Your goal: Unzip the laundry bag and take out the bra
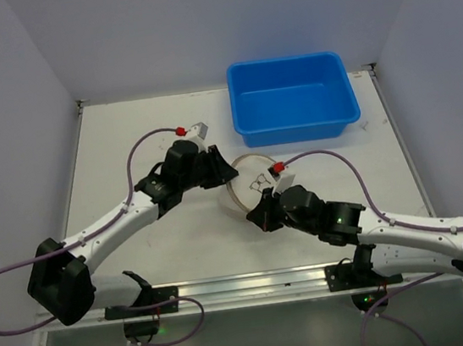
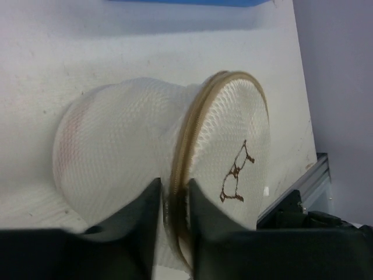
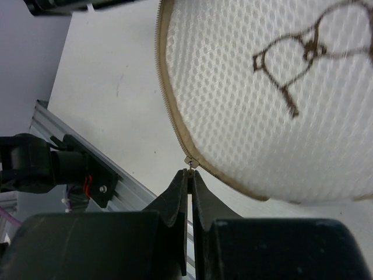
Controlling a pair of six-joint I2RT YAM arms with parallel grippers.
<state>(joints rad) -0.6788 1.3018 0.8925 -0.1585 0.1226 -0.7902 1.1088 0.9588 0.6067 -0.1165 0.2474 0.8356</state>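
I see the laundry bag (image 1: 254, 183) lying on its side on the table (image 1: 183, 256), just on the near side of the blue tub (image 1: 295, 133). My left gripper (image 2: 173, 188) is open astride the bag's tan zipper band (image 2: 187, 137). At the rim farthest from the tub, my right gripper (image 3: 189, 175) is pinched tight on the zipper pull (image 3: 189, 163).

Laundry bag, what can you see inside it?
Through the bag's white mesh only a faint pinkish tint shows, at the end away from its printed face. The zipper looks closed where visible, so whatever is inside stays covered and its shape cannot be made out.
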